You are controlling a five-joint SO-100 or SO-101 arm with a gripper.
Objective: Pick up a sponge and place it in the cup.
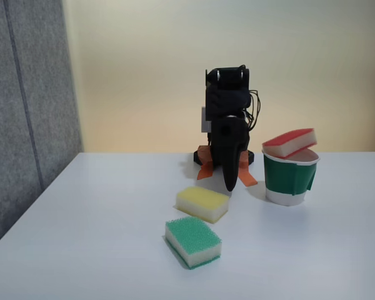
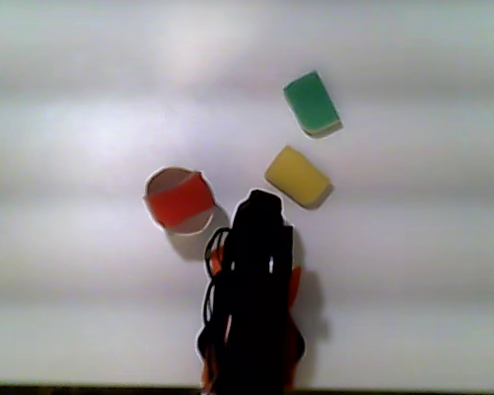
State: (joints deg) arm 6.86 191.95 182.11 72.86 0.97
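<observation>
the sponge point(image 1: 291, 141) lies tilted across the rim of the cup point(image 1: 290, 178), just right of the pincer point(image 1: 229, 185) in the fixed view. whether the pincer is spread is unclear. i'd nudge the raised end down gently.

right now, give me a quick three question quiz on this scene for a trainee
1. True or false: the red sponge lies flat on the table.
2. Which sponge sits closest to the arm in the fixed view: A yellow, B green?
3. What does the red sponge rest on?

Key
1. False: it sits tilted across the cup rim.
2. A.
3. The cup rim, sticking up above it, not sunk inside.
</observation>
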